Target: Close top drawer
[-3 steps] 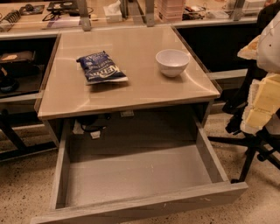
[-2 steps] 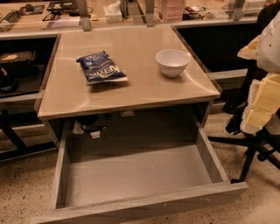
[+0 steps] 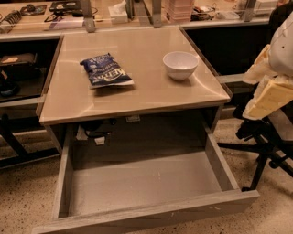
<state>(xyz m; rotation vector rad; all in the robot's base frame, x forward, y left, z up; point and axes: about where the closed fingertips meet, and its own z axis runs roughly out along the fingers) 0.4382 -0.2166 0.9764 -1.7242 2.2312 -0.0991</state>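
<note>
The top drawer (image 3: 142, 183) is a wide grey wood-grain drawer under the tan tabletop (image 3: 137, 91). It stands pulled far out toward the camera, and its boxy grey interior holds nothing. Its flat front (image 3: 183, 212) runs along the bottom of the view. My arm's white and cream parts, with the gripper (image 3: 269, 97), sit at the right edge, right of the table and above the drawer's right side, touching nothing.
A blue snack bag (image 3: 106, 71) and a white bowl (image 3: 180, 65) lie on the tabletop. Dark chair or stand legs (image 3: 261, 146) stand on the floor right of the drawer. A cluttered counter (image 3: 68, 13) runs behind. Cables (image 3: 94, 132) hang at the drawer's back left.
</note>
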